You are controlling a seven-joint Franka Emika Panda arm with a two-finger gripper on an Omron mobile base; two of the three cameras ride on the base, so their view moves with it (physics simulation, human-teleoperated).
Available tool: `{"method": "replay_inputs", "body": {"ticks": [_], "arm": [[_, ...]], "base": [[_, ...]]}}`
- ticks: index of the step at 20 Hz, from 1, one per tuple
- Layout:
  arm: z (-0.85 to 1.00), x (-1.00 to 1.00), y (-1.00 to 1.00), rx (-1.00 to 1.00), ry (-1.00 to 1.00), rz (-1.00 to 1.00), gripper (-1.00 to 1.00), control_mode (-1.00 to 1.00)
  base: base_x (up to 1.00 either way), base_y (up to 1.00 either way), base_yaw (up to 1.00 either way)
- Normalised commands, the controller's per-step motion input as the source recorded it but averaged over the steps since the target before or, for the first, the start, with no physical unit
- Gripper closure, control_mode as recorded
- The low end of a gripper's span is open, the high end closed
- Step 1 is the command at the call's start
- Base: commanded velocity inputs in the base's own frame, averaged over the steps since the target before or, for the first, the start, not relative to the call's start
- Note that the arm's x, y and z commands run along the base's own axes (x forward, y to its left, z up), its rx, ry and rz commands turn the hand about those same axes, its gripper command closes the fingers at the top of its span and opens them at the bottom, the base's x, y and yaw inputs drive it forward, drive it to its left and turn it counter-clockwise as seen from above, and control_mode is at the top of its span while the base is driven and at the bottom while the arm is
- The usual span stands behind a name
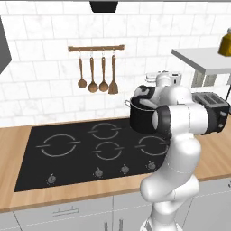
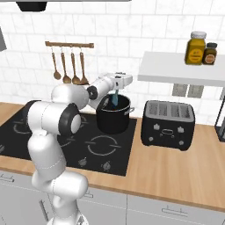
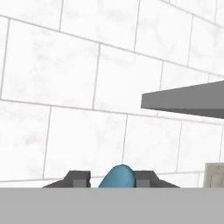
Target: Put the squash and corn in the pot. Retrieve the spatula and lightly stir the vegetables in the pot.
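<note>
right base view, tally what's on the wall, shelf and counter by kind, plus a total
wooden utensils on the wall rack: 4
jars on the shelf: 2
pot on the cooktop: 1
toaster on the counter: 1
spatula, held in the gripper over the pot: 1
total: 9

Open black glass cooktop (image 1: 67,153) left of deep black silver-rimmed pot (image 2: 113,117); boxy black toaster (image 2: 168,125) crowding right, grey wall shelf (image 2: 182,72) overhead.
</note>
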Motion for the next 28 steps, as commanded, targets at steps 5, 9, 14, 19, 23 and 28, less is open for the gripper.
{"method": "replay_inputs", "body": {"ticks": [5, 9, 14, 19, 23, 28], "arm": [[-0.54, 0.22, 0.00, -0.21, 0.02, 0.00, 1.00, -1.00], [-0.71, 0.28, 0.00, -0.16, 0.04, 0.00, 1.00, -1.00], [-0.66, 0.09, 0.03, -0.02, 0.10, 0.00, 1.00, -1.00], [-0.48, 0.00, 0.28, 0.08, 0.20, 0.00, 1.00, -1.00], [-0.02, -0.01, 0.47, 0.21, 0.13, 0.03, 1.00, -1.00], [0.13, 0.00, 0.26, 0.24, 0.09, 0.01, 1.00, -1.00]], "base": [[0.00, 0.00, 0.00], [0.00, 0.00, 0.00], [0.00, 0.00, 0.00], [0.00, 0.00, 0.00], [0.00, 0.00, 0.00], [0.00, 0.00, 0.00]]}}
